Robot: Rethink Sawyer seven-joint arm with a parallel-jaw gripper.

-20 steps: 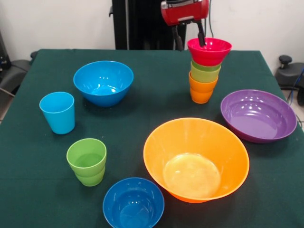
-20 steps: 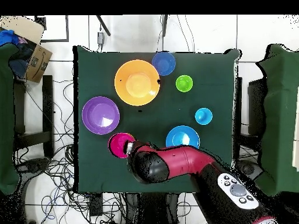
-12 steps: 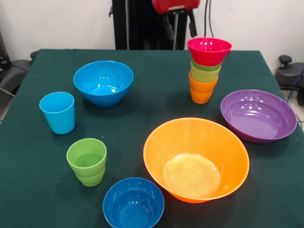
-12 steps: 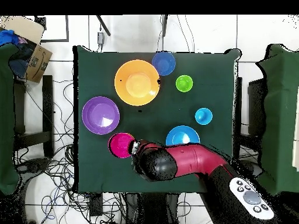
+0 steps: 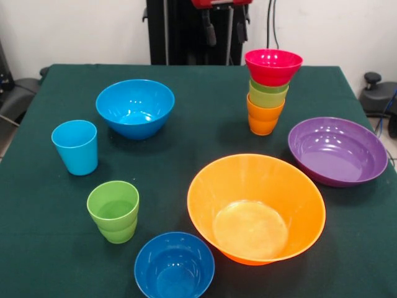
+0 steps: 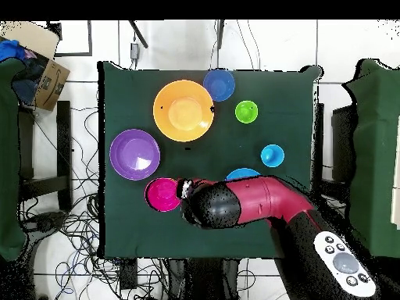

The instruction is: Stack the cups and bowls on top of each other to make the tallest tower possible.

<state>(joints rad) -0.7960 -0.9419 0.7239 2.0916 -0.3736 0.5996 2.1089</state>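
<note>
A dark green cloth [image 5: 205,118] covers the table. Behind it stands a white wall [image 5: 74,31]. Overhead, cables [image 6: 74,226] litter the pale floor and a cardboard box [image 6: 43,66] sits far left.

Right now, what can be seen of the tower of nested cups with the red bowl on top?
The tower of glossy plastic cups stands upright at the far right of the green tablecloth: an orange cup lowest, two lime green cups nested above, a small red bowl capping it. Nothing else touches it; the tool hangs open above, to its left.
</note>
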